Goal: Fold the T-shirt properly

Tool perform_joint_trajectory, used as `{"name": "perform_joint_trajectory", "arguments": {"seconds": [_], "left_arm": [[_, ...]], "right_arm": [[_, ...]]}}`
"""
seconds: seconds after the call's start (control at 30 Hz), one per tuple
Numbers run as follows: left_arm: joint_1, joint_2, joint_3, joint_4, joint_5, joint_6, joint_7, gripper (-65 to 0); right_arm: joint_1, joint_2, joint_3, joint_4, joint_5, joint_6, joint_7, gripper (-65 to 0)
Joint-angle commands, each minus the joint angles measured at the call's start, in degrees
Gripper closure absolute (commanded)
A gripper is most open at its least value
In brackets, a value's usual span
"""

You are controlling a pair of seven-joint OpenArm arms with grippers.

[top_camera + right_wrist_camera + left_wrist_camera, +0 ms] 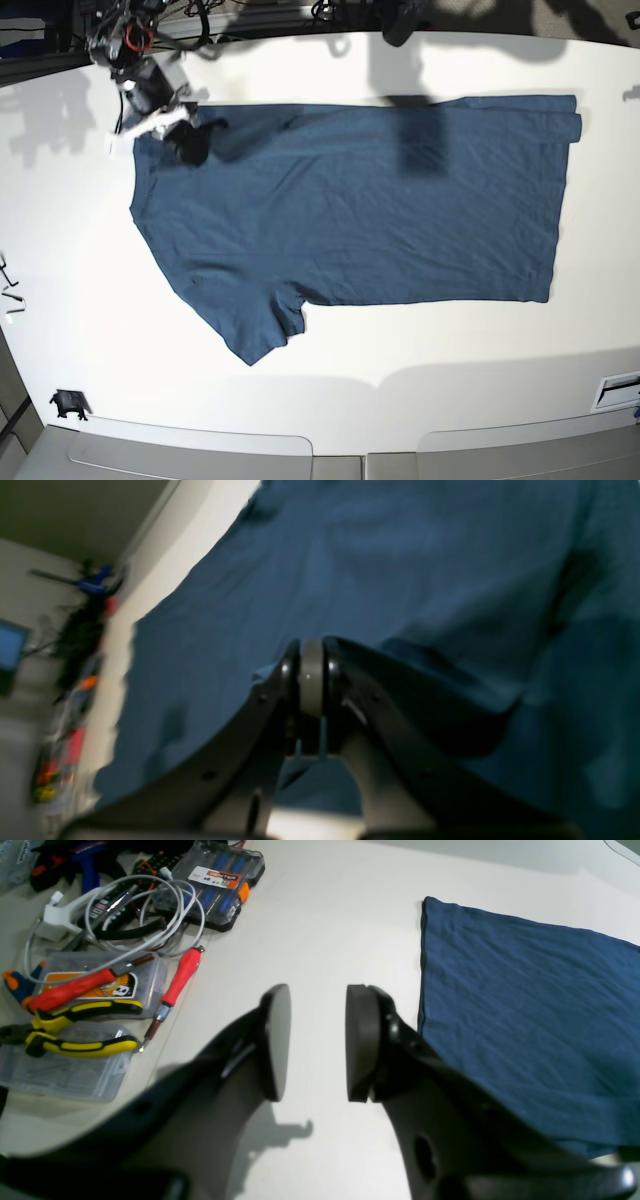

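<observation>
The dark teal-blue T-shirt [380, 210] lies spread flat on the white table [420, 350], neck end to the left and hem to the right, one sleeve pointing toward the front edge. My right gripper [187, 143] is at the shirt's far left corner. In the right wrist view the right gripper [312, 680] is shut, its pads pressed together, with T-shirt [400, 555] cloth lying below its fingers. My left gripper [318, 995] hangs open above bare table, nothing between its pads. The T-shirt [525, 1015] edge lies just to its right.
A heap of tools lies left of the left gripper: yellow-handled pliers [75, 1040], red-handled screwdrivers [180, 975], a screwdriver set case [220, 880], a white cable [125, 915] and clear plastic boxes [65, 1075]. The table's front edge runs along the bottom of the base view.
</observation>
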Motion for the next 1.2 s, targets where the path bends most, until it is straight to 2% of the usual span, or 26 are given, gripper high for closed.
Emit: {"name": "perform_joint_trajectory", "arguments": {"seconds": [0.0, 0.13, 0.33, 0.57, 0.67, 1.17], "left_arm": [[0.3, -1.2, -0.8, 0.8, -1.2, -0.4, -1.4, -16.8], [0.3, -1.2, -0.8, 0.8, -1.2, -0.4, -1.4, -16.8], [0.3, -1.2, -0.8, 0.8, -1.2, -0.4, -1.4, -16.8], [0.3, -1.2, -0.8, 0.8, -1.2, -0.4, -1.4, -16.8], [0.3, -1.2, -0.8, 0.8, -1.2, -0.4, -1.4, -16.8], [0.3, -1.2, -0.8, 0.8, -1.2, -0.4, -1.3, -16.8]], "right_arm": [[2.2, 0.5, 0.1, 1.0, 0.5, 0.7, 1.9, 0.0], [7.5, 0.5, -1.5, 0.9, -4.9, 0.6, 3.6, 0.0], [10.8, 0.5, -8.8, 0.9, -14.3, 0.6, 7.6, 0.0], [11.1, 0.5, -15.1, 0.9, -27.1, -0.1, 17.2, 0.0], [11.7, 0.5, -15.6, 0.9, -28.7, -0.3, 17.7, 0.0], [15.6, 0.5, -15.6, 0.9, -28.9, -0.7, 18.8, 0.0]]}}
